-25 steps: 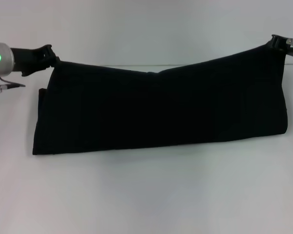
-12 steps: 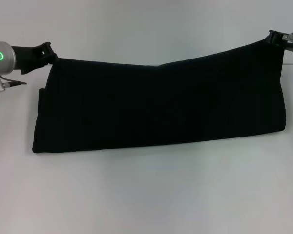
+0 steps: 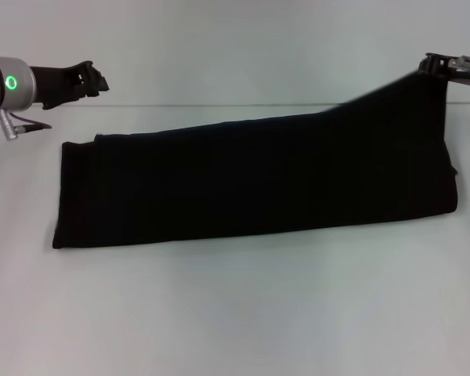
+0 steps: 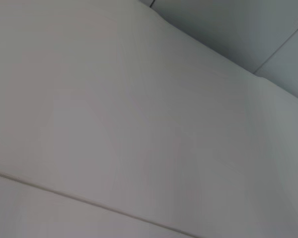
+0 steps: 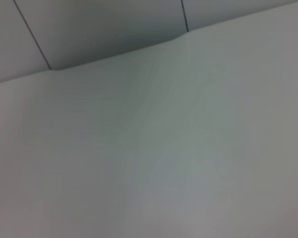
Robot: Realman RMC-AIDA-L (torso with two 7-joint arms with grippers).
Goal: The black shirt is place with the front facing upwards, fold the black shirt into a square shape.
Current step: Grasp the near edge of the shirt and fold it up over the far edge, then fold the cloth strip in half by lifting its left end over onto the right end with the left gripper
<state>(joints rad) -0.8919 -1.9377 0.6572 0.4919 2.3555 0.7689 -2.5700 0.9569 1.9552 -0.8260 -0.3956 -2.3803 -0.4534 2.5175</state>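
Observation:
The black shirt (image 3: 258, 180) lies folded into a long band across the white table in the head view; no lettering or label shows. Its left end lies flat on the table. Its right top corner is lifted. My right gripper (image 3: 437, 66) is shut on that raised corner at the far right edge. My left gripper (image 3: 95, 79) is shut and empty, in the air above and apart from the shirt's left top corner. Neither wrist view shows the shirt or any fingers.
The white table (image 3: 235, 313) spreads in front of the shirt. A table seam runs behind it (image 3: 219, 104). The left wrist view shows the table surface (image 4: 114, 124) and some wall panels, and the right wrist view the table and wall panels (image 5: 139, 148).
My left gripper has let go of the shirt's left top corner and moved slightly up and right. That corner has dropped flat on the table. The right gripper still holds its corner up.

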